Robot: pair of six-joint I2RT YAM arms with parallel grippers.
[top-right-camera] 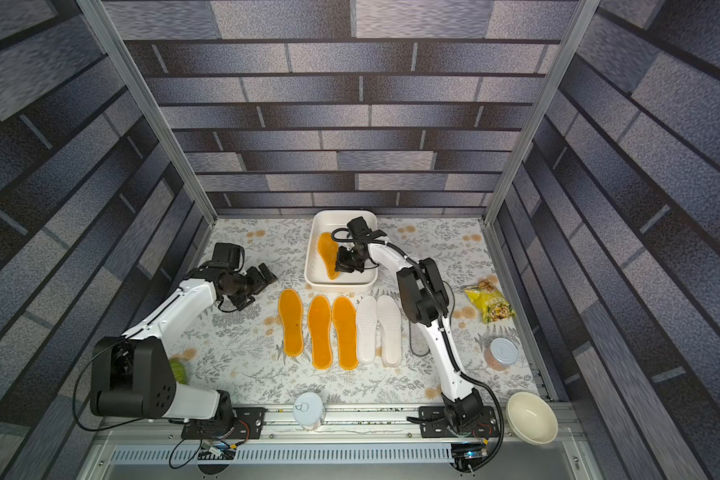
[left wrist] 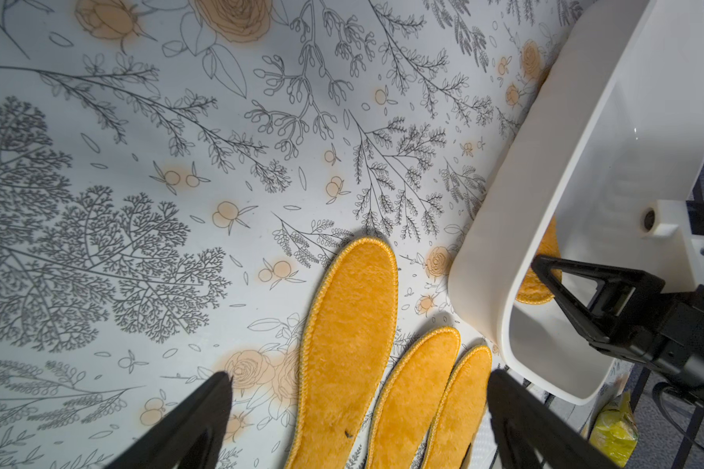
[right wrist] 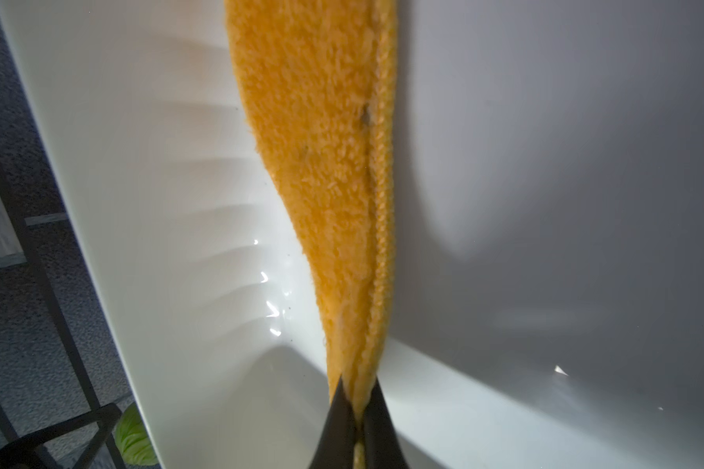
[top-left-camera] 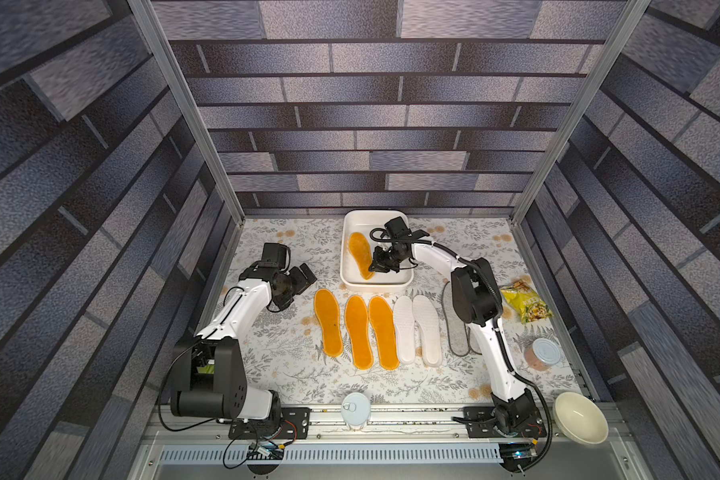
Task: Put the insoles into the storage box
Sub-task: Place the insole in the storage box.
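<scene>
Closed narrowly on the heel end of a fuzzy orange foot-shaped insole [right wrist: 322, 122], the right tool [right wrist: 356, 390] is seen as two black tapering fingers, with the insole's stitched rim pinched into a fold at the grip. The left tool [left wrist: 358, 375] is spread wide and empty above the worktop [top-left-camera: 267, 374], near the toe of the outermost loose insole.

The worktop is covered by a smooth pale sheet printed with grey foliage and orange blossoms. At its far middle the white rectangular plastic storage box [top-left-camera: 377, 286] is set, glossy, with rounded corners and low walls. The held insole is inside it, stretched along the side nearer the left arm, toe toward the back wall.

In front of the box, three more orange pile insoles [top-left-camera: 358, 332] are laid side by side, toes toward the box. Beside them lie two white textured foam insoles [top-left-camera: 416, 328], then grey felt insoles with dark edging [top-left-camera: 454, 328], partly hidden by the right arm.

A cream round bowl [top-left-camera: 580, 417] is placed at the near corner by the right arm's base, and a crinkled yellow-green snack bag [top-left-camera: 526, 307] lies beyond the right arm.
</scene>
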